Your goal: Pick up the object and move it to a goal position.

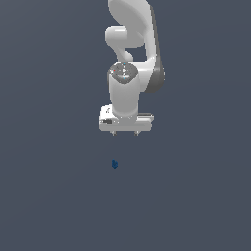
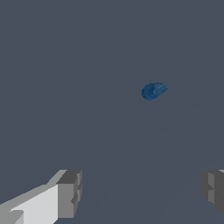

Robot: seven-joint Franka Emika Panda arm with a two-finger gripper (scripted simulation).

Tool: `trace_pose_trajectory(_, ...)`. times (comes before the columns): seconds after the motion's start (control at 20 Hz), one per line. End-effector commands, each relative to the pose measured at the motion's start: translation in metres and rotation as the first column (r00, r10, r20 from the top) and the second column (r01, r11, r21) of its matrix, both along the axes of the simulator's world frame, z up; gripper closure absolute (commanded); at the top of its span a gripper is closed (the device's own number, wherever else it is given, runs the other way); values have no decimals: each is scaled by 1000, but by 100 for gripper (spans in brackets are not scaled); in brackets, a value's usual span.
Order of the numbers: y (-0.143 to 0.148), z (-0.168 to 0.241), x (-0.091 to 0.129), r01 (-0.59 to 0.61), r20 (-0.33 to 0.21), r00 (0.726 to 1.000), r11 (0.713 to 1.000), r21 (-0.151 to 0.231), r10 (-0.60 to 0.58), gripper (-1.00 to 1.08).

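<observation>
The object is a tiny dark-blue lump lying alone on the flat grey surface, a short way below my white gripper in the exterior view and slightly toward that view's left. My gripper is open, its two short fingertips spread wide with nothing between them. In the wrist view the object shows as a small blue blob out ahead of the gripper, well apart from both grey fingers.
The white arm rises behind the gripper toward the top of the exterior view. Around it lies only a uniform dark grey surface, with no visible edges or other objects.
</observation>
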State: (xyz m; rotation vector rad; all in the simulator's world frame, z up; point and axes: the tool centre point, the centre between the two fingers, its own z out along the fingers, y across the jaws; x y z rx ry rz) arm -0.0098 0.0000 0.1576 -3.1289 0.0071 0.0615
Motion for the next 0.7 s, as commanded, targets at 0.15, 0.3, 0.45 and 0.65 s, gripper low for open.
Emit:
trace_pose_trajectory(0.15, 6, 2, 1, -10, 3, 1000, 1000, -1, 10, -92)
trace_pose_trajectory(0.3, 23, 9, 3, -37, 11, 999, 999, -3, 37, -92)
trace_pose_trajectory(0.45, 32, 13, 4, -54, 14, 998, 999, -4, 54, -92)
trace_pose_trajectory(0.65, 30, 12, 5, -47, 14, 999, 999, -4, 47, -92)
